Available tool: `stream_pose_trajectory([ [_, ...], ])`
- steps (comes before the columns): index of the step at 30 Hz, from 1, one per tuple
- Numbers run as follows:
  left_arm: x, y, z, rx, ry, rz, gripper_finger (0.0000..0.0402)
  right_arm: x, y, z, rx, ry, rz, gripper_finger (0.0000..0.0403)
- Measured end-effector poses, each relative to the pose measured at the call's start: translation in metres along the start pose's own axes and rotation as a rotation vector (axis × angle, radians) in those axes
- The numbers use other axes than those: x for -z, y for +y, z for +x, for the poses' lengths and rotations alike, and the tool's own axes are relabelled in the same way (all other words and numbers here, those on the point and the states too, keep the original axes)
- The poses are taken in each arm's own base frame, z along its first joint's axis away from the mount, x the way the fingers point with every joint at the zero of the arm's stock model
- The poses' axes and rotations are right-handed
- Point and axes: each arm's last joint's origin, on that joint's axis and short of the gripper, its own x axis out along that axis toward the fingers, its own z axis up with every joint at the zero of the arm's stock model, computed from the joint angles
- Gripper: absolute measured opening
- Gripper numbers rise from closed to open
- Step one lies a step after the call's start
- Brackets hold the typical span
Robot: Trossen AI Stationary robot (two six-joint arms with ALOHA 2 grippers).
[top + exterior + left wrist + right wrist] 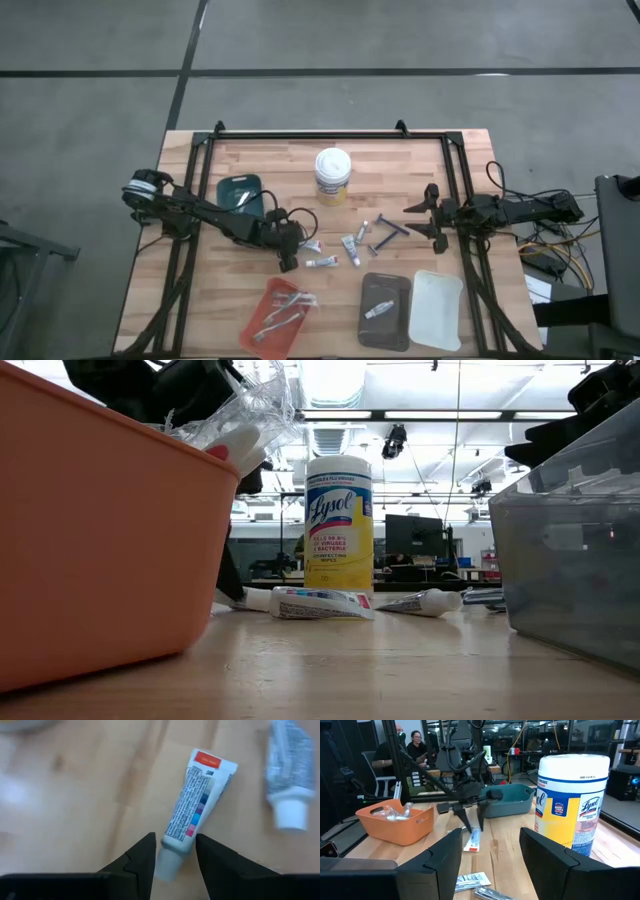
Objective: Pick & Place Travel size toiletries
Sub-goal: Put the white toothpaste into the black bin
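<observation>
Small white tubes [322, 262] and dark razors [391, 228] lie flat mid-table; wrapped toothbrushes [283, 308] fill the orange tray [258, 318]

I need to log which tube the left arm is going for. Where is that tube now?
In the high view the tube lies mid-table beside the left gripper, above the orange tray; in the left wrist view its cap end sits between the open fingers.

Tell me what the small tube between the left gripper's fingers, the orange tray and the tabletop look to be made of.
Small tube: soft plastic or laminate, glossy white with printed text, flat crimped end; likely squeezable.
Orange tray: moulded plastic, matte, with an even colour and rounded rim.
Tabletop: wood, seemingly butcher-block; light planks with visible grain, smooth sealed finish.
The left gripper straddles the tube's cap end with its fingers open.
</observation>
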Motion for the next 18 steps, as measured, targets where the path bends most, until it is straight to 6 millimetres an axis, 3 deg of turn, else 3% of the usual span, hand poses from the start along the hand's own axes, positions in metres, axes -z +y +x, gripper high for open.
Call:
stream_pose_trajectory([
  [18,0.015,0.007,0.005,-0.054,0.011,0.106,0.0145,0.000,0.000,0.000,0.000,0.000,0.003,0.0196],
])
